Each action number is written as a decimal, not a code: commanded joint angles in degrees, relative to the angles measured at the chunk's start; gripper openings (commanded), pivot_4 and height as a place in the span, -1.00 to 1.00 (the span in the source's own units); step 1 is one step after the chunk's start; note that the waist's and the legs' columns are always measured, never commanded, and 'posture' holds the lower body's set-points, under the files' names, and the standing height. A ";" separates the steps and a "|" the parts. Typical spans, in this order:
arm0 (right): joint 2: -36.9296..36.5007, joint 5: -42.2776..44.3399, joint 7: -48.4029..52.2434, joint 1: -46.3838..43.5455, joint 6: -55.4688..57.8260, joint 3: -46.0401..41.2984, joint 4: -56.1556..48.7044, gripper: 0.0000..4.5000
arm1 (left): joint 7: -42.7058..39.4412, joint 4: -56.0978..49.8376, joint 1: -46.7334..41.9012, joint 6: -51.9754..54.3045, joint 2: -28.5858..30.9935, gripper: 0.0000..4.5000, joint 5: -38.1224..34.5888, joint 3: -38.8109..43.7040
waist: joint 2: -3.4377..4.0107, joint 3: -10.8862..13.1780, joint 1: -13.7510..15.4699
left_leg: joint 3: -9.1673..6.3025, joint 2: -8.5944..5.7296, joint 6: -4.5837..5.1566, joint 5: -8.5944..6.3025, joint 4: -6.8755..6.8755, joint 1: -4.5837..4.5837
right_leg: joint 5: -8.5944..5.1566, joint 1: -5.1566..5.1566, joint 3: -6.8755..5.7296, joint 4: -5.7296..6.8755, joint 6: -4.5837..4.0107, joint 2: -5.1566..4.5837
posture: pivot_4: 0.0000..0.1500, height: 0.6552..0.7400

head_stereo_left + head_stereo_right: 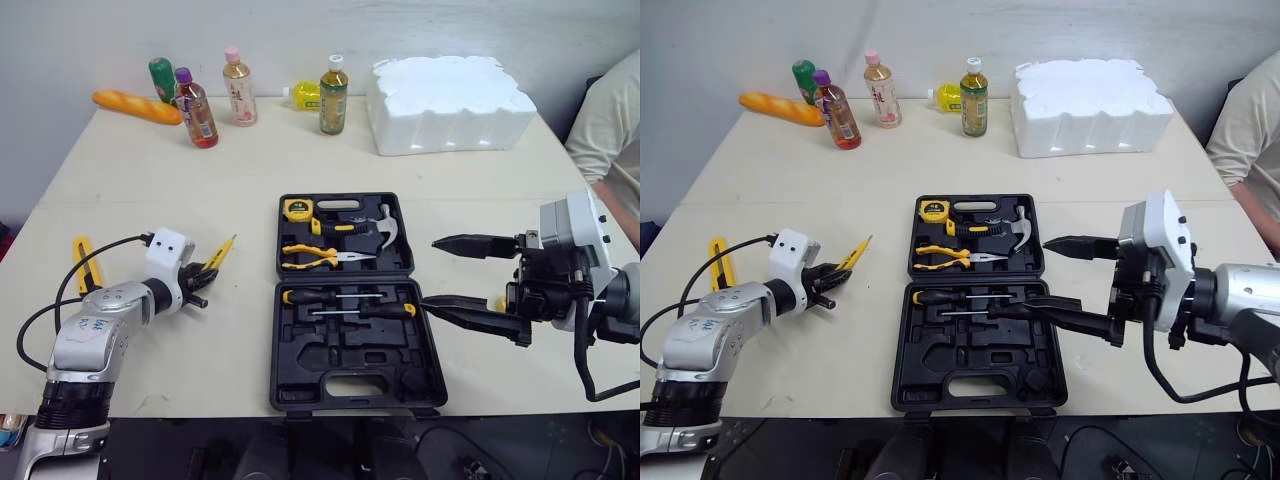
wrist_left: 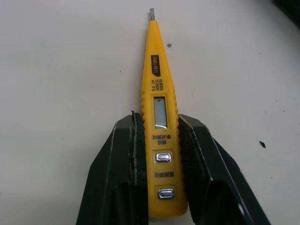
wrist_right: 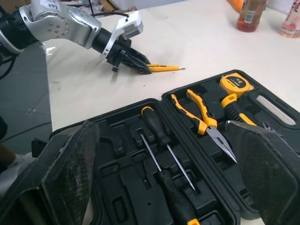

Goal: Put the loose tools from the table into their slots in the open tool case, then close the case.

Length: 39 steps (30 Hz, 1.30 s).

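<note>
From the left eye view, the left pincer (image 1: 205, 277) lies low over the near left of the tabletop (image 1: 150, 190), its forearm angled toward the open tool case (image 1: 430, 385), and it is clamped on the butt end of a yellow tester pen (image 1: 222, 250) whose tip points away from the arm. A second yellow tool (image 1: 83, 262) lies just beyond that forearm, near the tabletop's left edge. The right pincer (image 1: 430, 271) reaches in level from the right with its two fingers spread wide, one beside the lid half, the other touching or just over the right edge of the tray half, holding nothing. In the case sit a tape measure (image 1: 298, 209), hammer (image 1: 385, 225), pliers (image 1: 320, 256) and two screwdrivers (image 1: 350, 297). In the left wrist view, both black fingers (image 2: 124, 164) press against the sides of the pen's body below its small display; whether it is lifted off the surface cannot be told. In the right wrist view, the wide-apart fingers (image 3: 70, 164) frame the case, with the screwdrivers and pliers between them.
</note>
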 commanded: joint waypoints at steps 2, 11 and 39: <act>-0.64 2.14 -0.06 1.63 -0.63 -3.10 -2.03 1.00 | -10.18 -2.40 -1.97 -5.02 6.85 -0.73 -0.46 0.41 | -0.04 0.03 -0.05 | -0.02 0.01 -0.01 0.00 -0.02 -0.05 | 0.00 -0.03 0.00 -0.04 0.00 0.01 | 1.00 0.96; -3.12 2.65 3.24 10.35 0.42 -6.23 -4.77 1.00 | -35.03 -16.26 -10.09 -5.82 16.15 -0.73 -8.80 -8.59 | -0.05 0.04 -0.11 | -0.04 0.00 0.08 -0.05 -0.14 -0.15 | -0.02 0.01 0.03 -0.39 -0.04 -0.09 | 1.00 0.96; -0.80 0.60 -0.41 22.15 -2.83 -5.48 -11.17 1.00 | -33.90 -17.48 -20.00 -0.42 7.40 -0.73 10.37 -35.82 | -0.17 0.11 0.02 | 0.22 0.12 0.28 -0.07 0.52 -0.15 | 0.08 0.04 0.12 0.04 0.16 0.86 | 1.00 0.96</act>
